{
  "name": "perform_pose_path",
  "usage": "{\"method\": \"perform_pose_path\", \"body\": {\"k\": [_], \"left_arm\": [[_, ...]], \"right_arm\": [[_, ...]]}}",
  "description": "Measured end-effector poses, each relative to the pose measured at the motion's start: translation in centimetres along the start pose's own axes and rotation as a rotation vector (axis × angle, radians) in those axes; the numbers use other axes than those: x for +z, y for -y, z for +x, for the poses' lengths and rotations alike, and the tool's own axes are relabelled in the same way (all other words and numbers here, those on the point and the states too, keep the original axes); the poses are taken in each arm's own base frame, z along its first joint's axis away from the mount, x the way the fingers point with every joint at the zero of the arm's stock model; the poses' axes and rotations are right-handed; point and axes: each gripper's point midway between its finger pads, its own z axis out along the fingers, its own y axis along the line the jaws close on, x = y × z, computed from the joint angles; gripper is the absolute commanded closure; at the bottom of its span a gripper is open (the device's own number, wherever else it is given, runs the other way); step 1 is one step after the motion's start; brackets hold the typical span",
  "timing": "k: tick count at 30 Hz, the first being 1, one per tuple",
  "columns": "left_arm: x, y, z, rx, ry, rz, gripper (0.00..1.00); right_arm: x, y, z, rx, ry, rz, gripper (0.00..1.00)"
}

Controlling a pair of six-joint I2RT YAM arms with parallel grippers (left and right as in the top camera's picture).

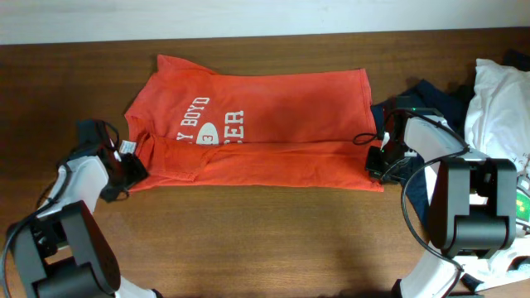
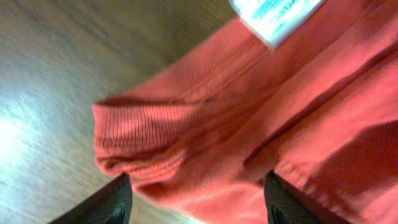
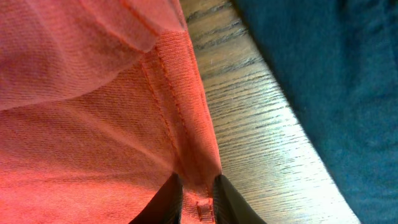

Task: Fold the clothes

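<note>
The orange-red T-shirt [image 1: 265,124] with white lettering lies spread across the table, its front edge folded over. My left gripper [image 1: 132,170] is open at the shirt's left collar end; in the left wrist view its fingers [image 2: 196,202] straddle the ribbed collar [image 2: 155,143] near a white tag [image 2: 277,15], not closed on it. My right gripper [image 1: 377,161] is shut on the shirt's right bottom corner; in the right wrist view the fingers [image 3: 198,196] pinch the stitched hem [image 3: 180,112].
A dark navy garment [image 1: 426,99] lies just right of the shirt and also shows in the right wrist view [image 3: 323,68]. A white shirt [image 1: 501,103] is piled at the far right. Both arm bases stand at the table's front edge.
</note>
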Motion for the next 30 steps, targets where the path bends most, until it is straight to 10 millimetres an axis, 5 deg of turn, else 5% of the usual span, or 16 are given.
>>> {"method": "perform_pose_path", "body": {"k": [2, 5, 8, 11, 13, 14, 16, 20, 22, 25, 28, 30], "left_arm": [[1.0, -0.5, 0.6, -0.003, 0.016, -0.017, 0.96], [1.1, -1.6, 0.7, -0.008, 0.021, -0.076, 1.0], [0.6, -5.2, 3.1, -0.129, -0.08, -0.182, 1.0], [-0.3, -9.7, 5.8, -0.301, -0.194, -0.254, 1.0], [-1.2, -11.2, 6.7, -0.379, -0.215, -0.273, 0.84], [-1.4, -11.0, 6.5, -0.384, -0.206, -0.264, 0.61], [-2.6, -10.8, 5.7, -0.379, -0.16, -0.24, 0.46], [-8.2, -7.6, 2.6, -0.337, 0.059, -0.045, 0.39], [-9.6, -3.9, 1.9, -0.19, 0.112, 0.049, 0.39], [-8.6, 3.7, 3.8, 0.128, 0.072, 0.137, 0.39], [-5.6, 7.8, 7.4, 0.331, -0.063, 0.142, 0.47], [-3.0, 8.7, 10.1, 0.415, -0.173, 0.106, 0.47]], "right_arm": [[0.0, 0.0, 0.1, 0.0, -0.006, 0.002, 0.79], [0.0, 0.1, 0.3, 0.0, -0.013, 0.004, 0.79], [0.1, 0.3, 0.9, 0.001, -0.042, 0.012, 0.79], [0.6, 1.3, 5.3, 0.01, -0.228, 0.051, 0.79], [0.8, 1.6, 6.7, 0.014, -0.293, 0.064, 0.79], [0.8, 1.6, 6.7, 0.014, -0.293, 0.063, 0.76], [0.4, 1.6, 6.6, 0.014, -0.277, 0.059, 0.45], [-6.2, 0.2, 2.5, -0.002, 0.005, -0.021, 0.51], [-6.2, -0.5, 2.2, -0.029, 0.016, -0.058, 0.51], [-6.3, -1.4, 2.3, -0.063, 0.01, -0.112, 0.61], [-5.8, -1.6, 2.4, -0.071, 0.006, -0.124, 0.63], [-4.4, -1.9, 2.3, -0.082, 0.022, -0.138, 0.63]]}}
